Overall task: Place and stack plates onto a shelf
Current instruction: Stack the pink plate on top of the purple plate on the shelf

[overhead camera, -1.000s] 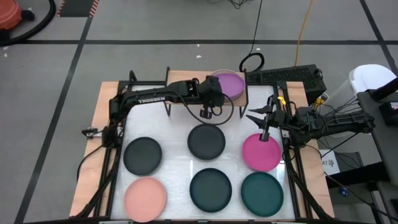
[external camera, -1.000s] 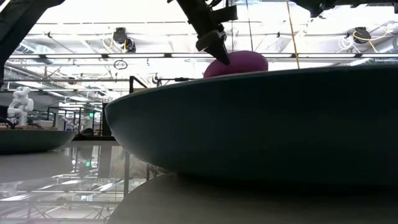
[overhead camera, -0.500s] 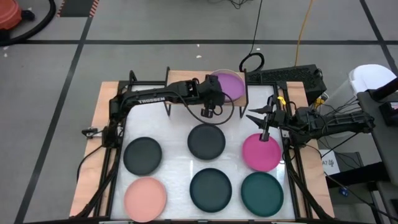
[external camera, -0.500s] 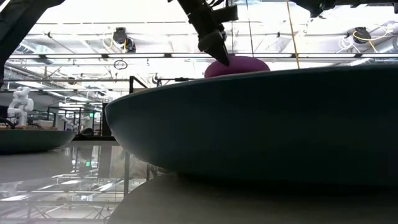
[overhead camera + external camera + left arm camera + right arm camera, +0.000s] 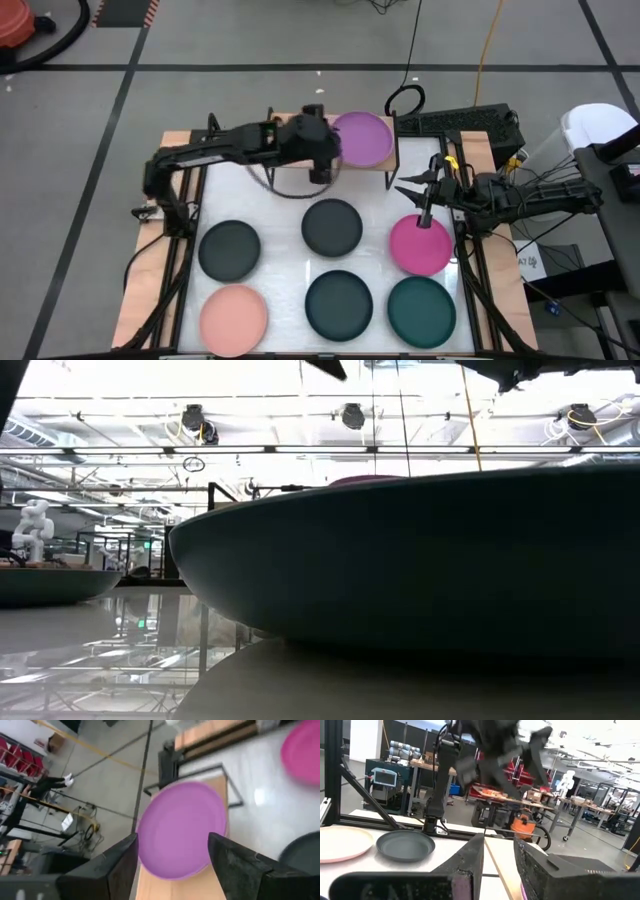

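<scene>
A purple plate (image 5: 362,138) lies flat on the right half of the shelf (image 5: 383,166) at the table's far edge; the left wrist view shows the plate (image 5: 182,827) on the wooden top (image 5: 220,782). My left gripper (image 5: 318,162) hangs open above and just left of it, touching nothing. Its fingers (image 5: 120,867) frame the plate in the wrist view. My right gripper (image 5: 425,208) stands over the far rim of a magenta plate (image 5: 420,247) on the table, with a narrow gap between its fingers (image 5: 470,865).
On the white table lie three dark plates (image 5: 229,249), (image 5: 332,227), (image 5: 339,303), a teal plate (image 5: 421,311) and a light pink plate (image 5: 233,318). One dark plate (image 5: 420,550) fills the low view. The shelf's left half lies under my left arm.
My left gripper has opened and let go of the purple plate. It has then risen and drawn back toward the table's left. The plate, held raised a second ago, has sunk flat onto the shelf.
</scene>
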Tool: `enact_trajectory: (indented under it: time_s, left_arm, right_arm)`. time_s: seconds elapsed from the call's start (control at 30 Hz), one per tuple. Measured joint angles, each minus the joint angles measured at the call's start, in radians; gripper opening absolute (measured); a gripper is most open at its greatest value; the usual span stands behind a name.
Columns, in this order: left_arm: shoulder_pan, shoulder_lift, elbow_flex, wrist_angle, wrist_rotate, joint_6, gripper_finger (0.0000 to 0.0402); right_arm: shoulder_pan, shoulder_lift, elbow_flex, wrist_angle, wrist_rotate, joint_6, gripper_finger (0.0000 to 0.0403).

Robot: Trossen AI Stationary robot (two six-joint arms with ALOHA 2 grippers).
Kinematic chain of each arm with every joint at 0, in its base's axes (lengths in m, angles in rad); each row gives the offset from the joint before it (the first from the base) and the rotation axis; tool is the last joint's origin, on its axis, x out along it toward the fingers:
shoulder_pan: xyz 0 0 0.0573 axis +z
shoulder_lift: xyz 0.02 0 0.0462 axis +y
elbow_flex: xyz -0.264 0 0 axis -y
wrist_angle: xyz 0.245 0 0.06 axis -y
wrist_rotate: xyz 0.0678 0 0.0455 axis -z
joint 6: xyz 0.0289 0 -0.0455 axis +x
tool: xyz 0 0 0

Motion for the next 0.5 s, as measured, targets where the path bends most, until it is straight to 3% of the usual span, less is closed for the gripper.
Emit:
enact_trajectory:
  time_s: [0.17, 0.27, 0.5]
  left_arm:
    - [-0.021, -0.132, -0.015, -0.057, 0.118, -0.124, 0.0243]
    - [-0.027, -0.226, -0.095, -0.055, 0.137, -0.173, 0.0243]
    - [-0.037, -0.492, -0.545, 0.236, 0.136, -0.263, 0.0243]
  right_arm:
    - [0.0, 0.0, 0.0, -0.043, 0.038, 0.019, 0.0089]
    - [0.0, 0.0, 0.0, -0.073, 0.087, 0.046, 0.0089]
    - [0.0, 0.025, 0.066, -0.258, 0.103, 0.124, 0.0089]
